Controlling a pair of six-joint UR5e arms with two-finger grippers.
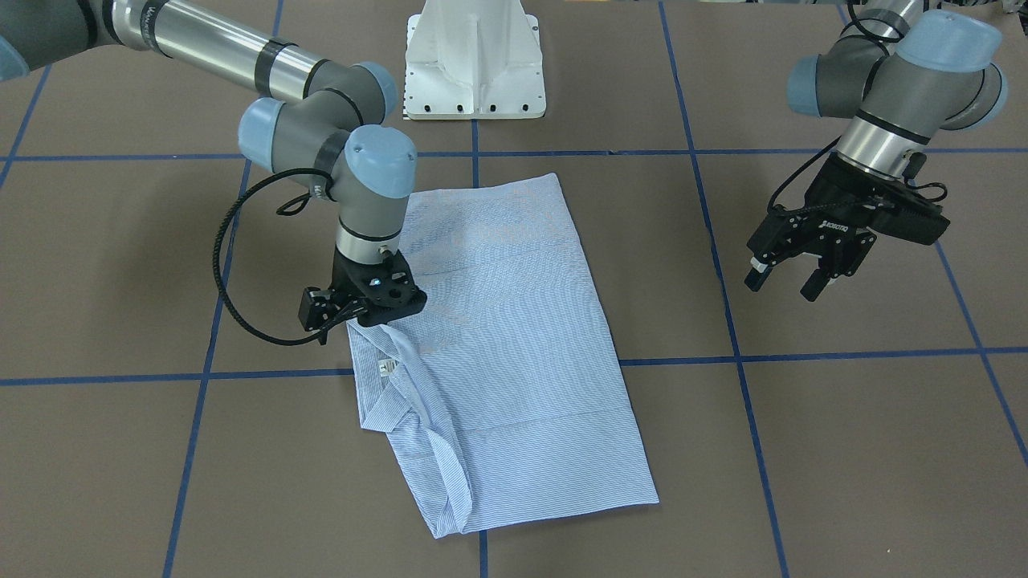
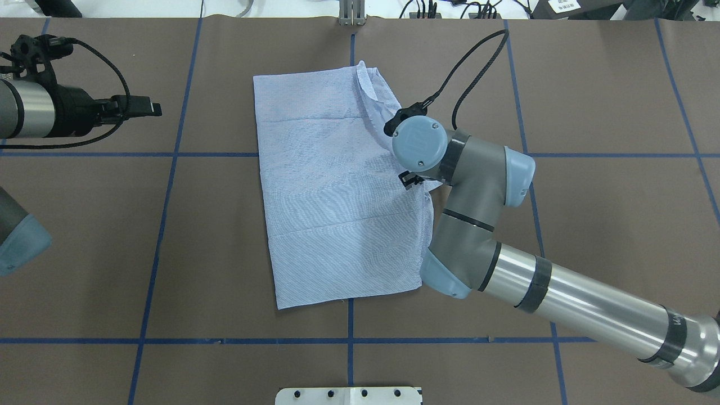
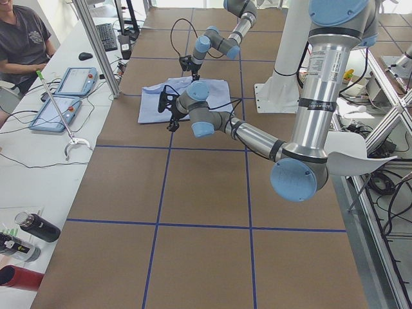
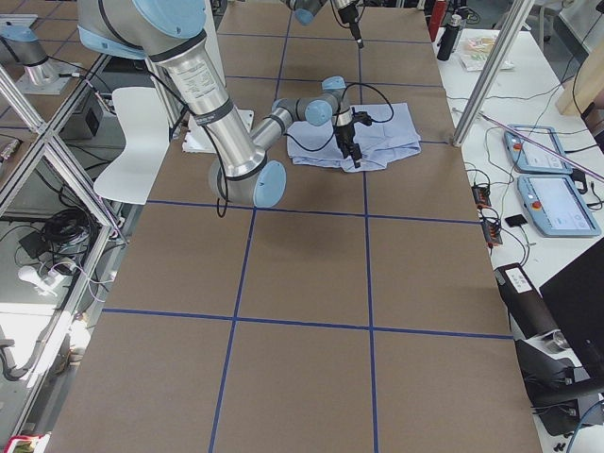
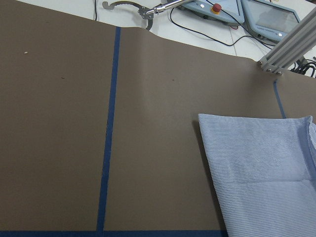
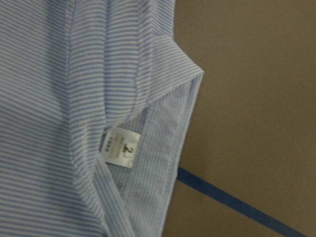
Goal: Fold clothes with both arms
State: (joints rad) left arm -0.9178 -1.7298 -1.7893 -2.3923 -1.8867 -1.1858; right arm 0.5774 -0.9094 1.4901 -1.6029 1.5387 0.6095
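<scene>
The light blue-and-white striped shirt [image 1: 506, 345] lies folded into a long rectangle in the middle of the table [image 2: 332, 185], its collar [image 1: 401, 393] and white neck label [image 1: 385, 368] at one long edge. My right gripper [image 1: 355, 319] points straight down onto that edge just beside the collar; it is open. The right wrist view shows the label [image 6: 120, 148] and collar fold from very close. My left gripper [image 1: 787, 281] hangs open and empty above bare table, well clear of the shirt [image 5: 266, 163].
The white pedestal base [image 1: 475, 64] stands behind the shirt. Blue tape lines [image 1: 723, 289] cross the brown table. An operator [image 3: 22, 38] sits at a side bench with tablets [image 3: 71, 80] and bottles [image 3: 35, 226].
</scene>
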